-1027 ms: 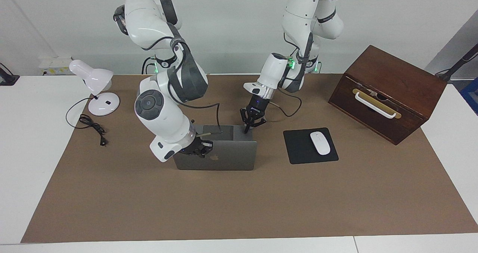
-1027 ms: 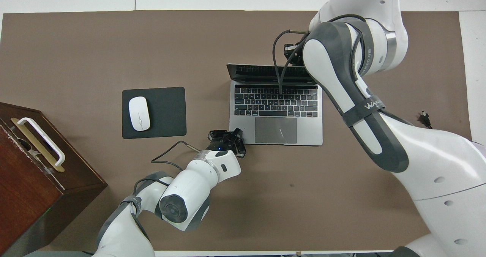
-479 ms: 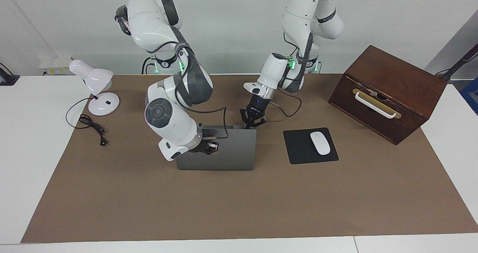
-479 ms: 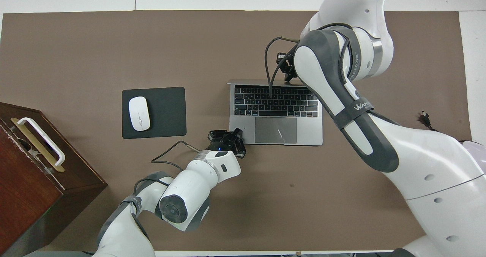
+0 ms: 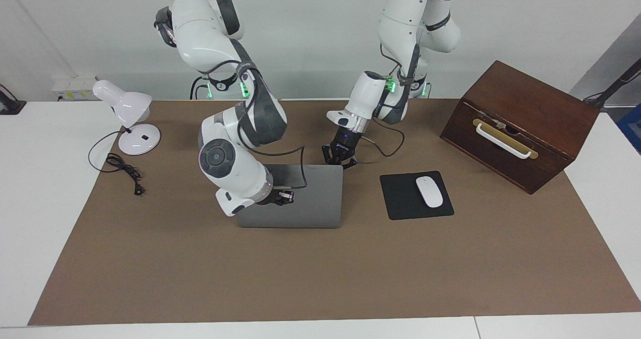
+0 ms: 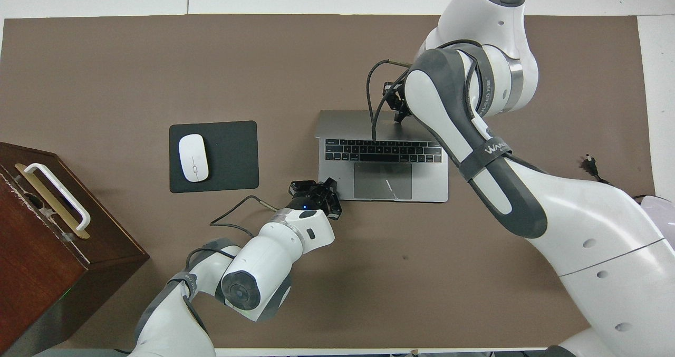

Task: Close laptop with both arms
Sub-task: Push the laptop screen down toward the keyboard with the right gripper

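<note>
You see the table [image 5: 30, 219] under a brown mat [image 5: 320, 269], and the laptop [image 5: 310, 204] sits near the middle of that mat, its lid tipped well down over the keys yet not shut: the overhead view shows the trackpad [image 6: 382, 180] and the nearer key rows uncovered. A wooden box [image 5: 521, 123] stands toward the left arm's end, well apart from the laptop. A white lamp [image 5: 127, 123] stands toward the right arm's end, its cord [image 5: 122, 171] lying on the mat beside it. A black pad [image 5: 415, 195] lies just beside the laptop toward the box, with a white mouse [image 5: 429, 192] on it. Your right gripper [image 5: 280, 197] rests on the lid's outer face, and you cannot tell whether its fingers are apart or together. Your left gripper [image 5: 339, 159] sits at the laptop's corner nearest the robots on the pad's side; its finger state cannot be told either.
</note>
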Controlling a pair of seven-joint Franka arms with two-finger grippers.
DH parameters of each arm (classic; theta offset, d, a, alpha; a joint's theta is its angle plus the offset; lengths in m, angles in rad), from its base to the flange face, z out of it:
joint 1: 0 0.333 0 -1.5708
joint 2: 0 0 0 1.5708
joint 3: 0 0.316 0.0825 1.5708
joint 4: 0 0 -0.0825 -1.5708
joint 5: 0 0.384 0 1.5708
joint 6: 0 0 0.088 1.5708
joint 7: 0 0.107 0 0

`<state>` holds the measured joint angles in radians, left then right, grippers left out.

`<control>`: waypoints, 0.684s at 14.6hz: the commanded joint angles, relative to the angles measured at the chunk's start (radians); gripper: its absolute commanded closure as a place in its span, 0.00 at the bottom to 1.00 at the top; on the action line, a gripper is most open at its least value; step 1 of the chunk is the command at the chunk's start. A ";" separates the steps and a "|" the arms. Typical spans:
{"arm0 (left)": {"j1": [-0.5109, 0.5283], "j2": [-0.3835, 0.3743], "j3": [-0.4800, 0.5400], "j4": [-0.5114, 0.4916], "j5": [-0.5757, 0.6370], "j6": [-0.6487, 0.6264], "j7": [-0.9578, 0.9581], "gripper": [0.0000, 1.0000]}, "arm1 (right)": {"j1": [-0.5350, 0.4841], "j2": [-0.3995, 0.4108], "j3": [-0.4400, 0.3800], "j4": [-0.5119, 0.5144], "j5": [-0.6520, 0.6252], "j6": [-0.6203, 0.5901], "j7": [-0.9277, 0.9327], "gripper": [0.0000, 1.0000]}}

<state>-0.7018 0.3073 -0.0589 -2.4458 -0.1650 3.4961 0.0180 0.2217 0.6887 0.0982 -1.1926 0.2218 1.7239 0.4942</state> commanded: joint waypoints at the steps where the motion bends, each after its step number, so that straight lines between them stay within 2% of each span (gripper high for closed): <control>1: -0.005 0.064 0.008 0.004 -0.004 0.009 0.022 1.00 | 0.004 -0.029 0.005 -0.076 0.024 0.028 0.024 1.00; 6: -0.005 0.067 0.008 0.004 -0.002 0.009 0.026 1.00 | 0.016 -0.060 0.005 -0.183 0.024 0.130 0.024 1.00; 10: -0.005 0.073 0.008 0.004 -0.002 0.009 0.039 1.00 | 0.018 -0.072 0.005 -0.219 0.024 0.157 0.024 1.00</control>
<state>-0.7019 0.3081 -0.0592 -2.4462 -0.1649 3.4982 0.0333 0.2423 0.6594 0.0989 -1.3381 0.2218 1.8460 0.5014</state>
